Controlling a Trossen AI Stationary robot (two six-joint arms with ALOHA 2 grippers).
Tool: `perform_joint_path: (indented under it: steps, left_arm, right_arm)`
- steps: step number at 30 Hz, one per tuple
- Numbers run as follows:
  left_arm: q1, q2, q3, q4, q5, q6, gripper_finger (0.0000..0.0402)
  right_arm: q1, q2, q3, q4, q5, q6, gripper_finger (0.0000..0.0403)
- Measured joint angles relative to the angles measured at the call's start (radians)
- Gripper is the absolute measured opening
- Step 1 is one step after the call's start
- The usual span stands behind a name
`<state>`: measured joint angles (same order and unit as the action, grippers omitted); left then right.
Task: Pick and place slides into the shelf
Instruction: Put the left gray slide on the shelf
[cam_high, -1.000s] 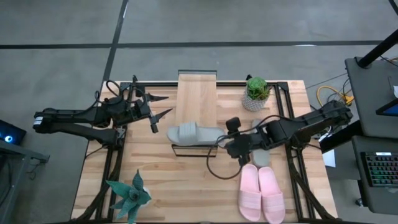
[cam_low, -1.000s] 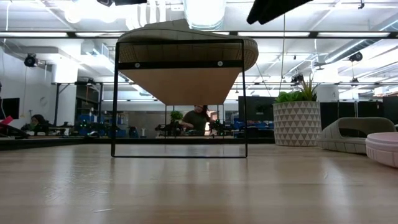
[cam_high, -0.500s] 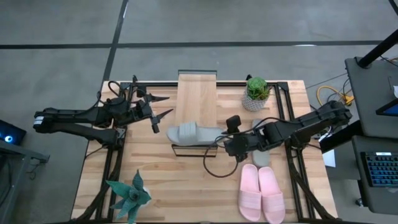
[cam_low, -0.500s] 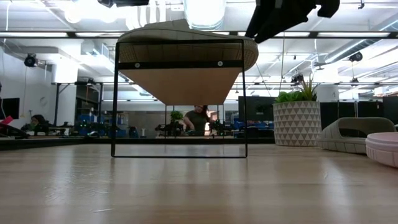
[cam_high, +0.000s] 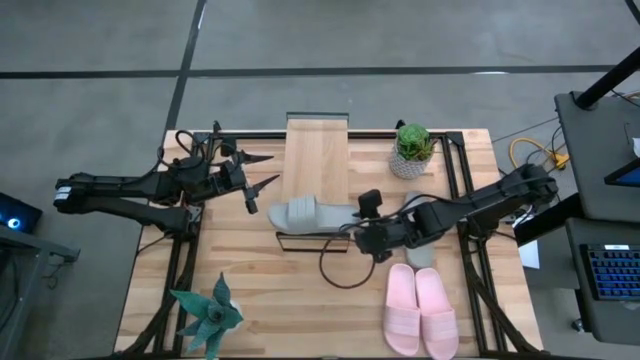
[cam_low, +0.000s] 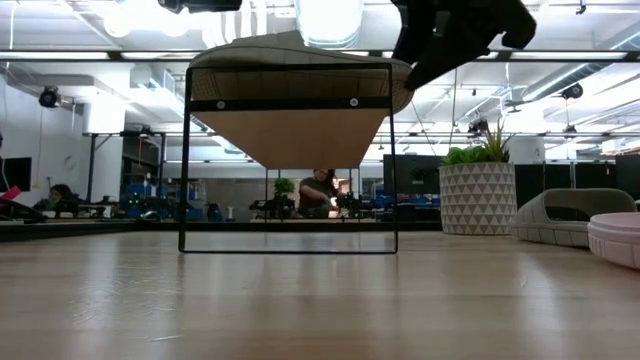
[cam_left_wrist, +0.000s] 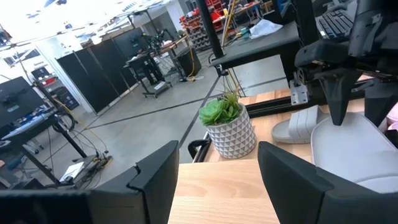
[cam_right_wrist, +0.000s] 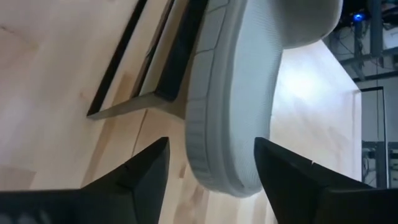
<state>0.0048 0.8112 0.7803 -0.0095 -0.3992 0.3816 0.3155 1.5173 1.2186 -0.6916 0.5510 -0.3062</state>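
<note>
One grey slide (cam_high: 305, 214) lay crosswise on the near end of the shelf (cam_high: 316, 160), overhanging both sides. Right gripper (cam_high: 362, 238) sat just off that slide's right end, fingers half open, empty; in its wrist view the grey slide (cam_right_wrist: 249, 87) showed between the open fingers, past the shelf's black frame (cam_right_wrist: 168, 68). Left gripper (cam_high: 262, 170) hovered left of the shelf, fingers parted, empty. Second grey slide (cam_high: 421, 252) lay on the table (cam_high: 250, 300) just beside the right arm, mostly hidden. Pink pair (cam_high: 421, 311) lay side by side near the table's front right. Potted plant (cam_high: 412, 148) stood right of the shelf.
</note>
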Motion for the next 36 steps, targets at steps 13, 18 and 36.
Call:
perform_joint_path:
  steps: [13, 18, 36]
  left_arm:
    - [0.000, 0.005, 0.000, 0.000, 0.000, 0.000, 0.0204]
    - [0.000, 0.007, 0.000, 0.000, 0.001, 0.000, 0.0204]
    - [0.000, 0.010, 0.000, 0.000, -0.001, 0.000, 0.0204]
  right_arm:
    - [0.000, 0.022, 0.000, 0.010, 0.087, -0.008, 0.0129]
    - [0.001, 0.018, 0.000, 0.012, 0.090, -0.008, 0.0067]
    - [0.126, 0.018, -0.083, 0.020, 0.384, -0.011, 0.0039]
